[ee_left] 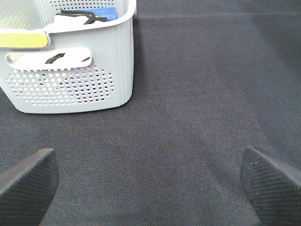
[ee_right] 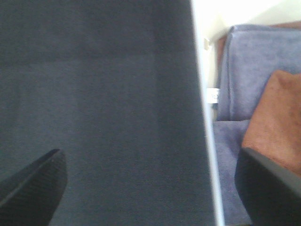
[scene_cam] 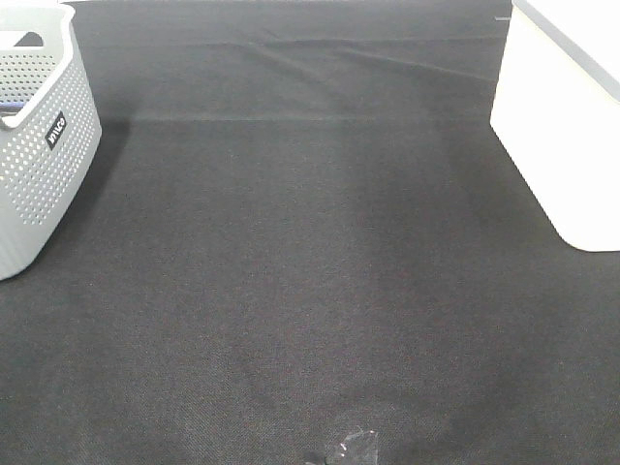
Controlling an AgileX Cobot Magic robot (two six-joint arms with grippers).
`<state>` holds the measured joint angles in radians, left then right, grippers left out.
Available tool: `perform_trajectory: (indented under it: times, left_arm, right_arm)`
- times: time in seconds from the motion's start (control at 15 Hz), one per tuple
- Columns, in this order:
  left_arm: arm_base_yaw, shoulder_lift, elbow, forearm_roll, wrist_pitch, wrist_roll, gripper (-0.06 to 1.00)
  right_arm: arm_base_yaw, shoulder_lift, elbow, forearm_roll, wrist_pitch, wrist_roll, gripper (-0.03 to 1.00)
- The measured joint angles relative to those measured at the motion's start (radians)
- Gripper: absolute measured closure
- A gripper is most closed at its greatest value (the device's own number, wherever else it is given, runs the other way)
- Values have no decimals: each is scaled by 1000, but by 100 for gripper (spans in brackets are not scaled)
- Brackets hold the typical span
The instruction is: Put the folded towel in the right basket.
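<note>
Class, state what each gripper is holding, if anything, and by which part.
Nothing is held: the left gripper and right gripper are both open and empty.

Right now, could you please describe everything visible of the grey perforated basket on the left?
The perforated basket is light grey plastic, with hole-patterned walls, a smooth rim, a slotted handle and a small dark label. It stands upright on the black tablecloth at the left edge, holding a blue item and a black item.

Table cover [scene_cam: 310,291]: matt, dark woven cloth. Left basket [scene_cam: 39,184]: perforated grey plastic. Right basket [scene_cam: 562,145]: smooth white plastic. Inside it, purple towel [ee_right: 244,84] and brown towel [ee_right: 275,122]: soft, nappy cloth.
</note>
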<state>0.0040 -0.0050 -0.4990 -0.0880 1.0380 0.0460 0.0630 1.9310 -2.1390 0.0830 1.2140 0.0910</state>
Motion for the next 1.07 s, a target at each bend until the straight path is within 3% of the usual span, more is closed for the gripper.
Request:
perform_trajectory:
  times: [0.2,0.73,1.07]
  left_arm:
    - [0,0,0,0,0,0,-5]
    - [0,0,0,0,0,0,-5]
    - [0,0,0,0,0,0,-5]
  right_arm:
    - [25,-153,105,-10,-1,16,3]
    - [28,-876,852,-40,0,25,3]
    - [29,-1228,1162,-45,7,42,3]
